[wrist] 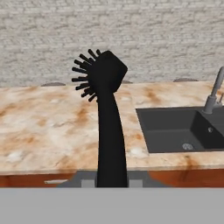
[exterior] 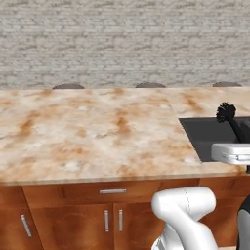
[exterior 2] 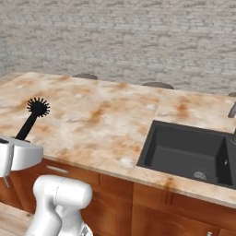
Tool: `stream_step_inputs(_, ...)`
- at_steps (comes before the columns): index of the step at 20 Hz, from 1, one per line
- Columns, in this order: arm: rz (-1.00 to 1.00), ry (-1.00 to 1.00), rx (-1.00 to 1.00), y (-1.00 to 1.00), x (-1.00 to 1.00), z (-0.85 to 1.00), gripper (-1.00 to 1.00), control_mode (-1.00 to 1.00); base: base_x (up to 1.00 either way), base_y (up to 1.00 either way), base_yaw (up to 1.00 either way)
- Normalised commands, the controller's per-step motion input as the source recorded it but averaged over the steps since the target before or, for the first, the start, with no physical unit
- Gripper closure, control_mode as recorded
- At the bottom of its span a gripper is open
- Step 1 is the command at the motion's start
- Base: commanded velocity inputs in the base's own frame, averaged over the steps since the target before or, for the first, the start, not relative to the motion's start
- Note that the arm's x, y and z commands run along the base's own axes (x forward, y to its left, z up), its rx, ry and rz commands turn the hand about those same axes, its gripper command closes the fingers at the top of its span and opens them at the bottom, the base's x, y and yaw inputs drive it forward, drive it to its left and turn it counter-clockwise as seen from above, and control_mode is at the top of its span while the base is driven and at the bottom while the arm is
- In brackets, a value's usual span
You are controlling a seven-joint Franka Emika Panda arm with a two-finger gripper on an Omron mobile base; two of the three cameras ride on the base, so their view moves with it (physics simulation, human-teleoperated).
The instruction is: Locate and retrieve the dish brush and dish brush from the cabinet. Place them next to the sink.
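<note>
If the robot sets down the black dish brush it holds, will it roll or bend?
The black dish brush with a round bristly head looks stiff: its handle stands upright from the shut jaws without sagging. It seems light for its size, being thin. Laid on the marbled counter, it probably would not roll far, since the bristled head is lopsided.

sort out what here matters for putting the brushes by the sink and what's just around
For the job:
- dish brush, upright, handle clamped in the hand
- sink, dark basin set in the counter
- marble counter beside the sink, where the brush goes

Just around:
- faucet
- drawer fronts and doors under the counter
- brick wall
</note>
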Motion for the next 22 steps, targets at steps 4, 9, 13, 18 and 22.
stream_step_inputs(4,0.00,0.00,0.00,0.00,0.00,0.00,1.00,1.00,0.32,0.02,-0.17)
stream_step_inputs(9,0.00,0.00,0.00,0.00,0.00,0.00,1.00,1.00,0.35,0.01,-0.09)
stream_step_inputs(13,0.00,0.00,0.00,0.00,0.00,0.00,1.00,1.00,0.03,0.02,0.00)
stream_step_inputs(18,0.00,0.00,0.00,0.00,0.00,0.00,1.00,1.00,0.43,0.25,-0.01)
stream_step_inputs(22,0.00,0.00,0.00,0.00,0.00,0.00,1.00,1.00,0.16,0.07,0.00)
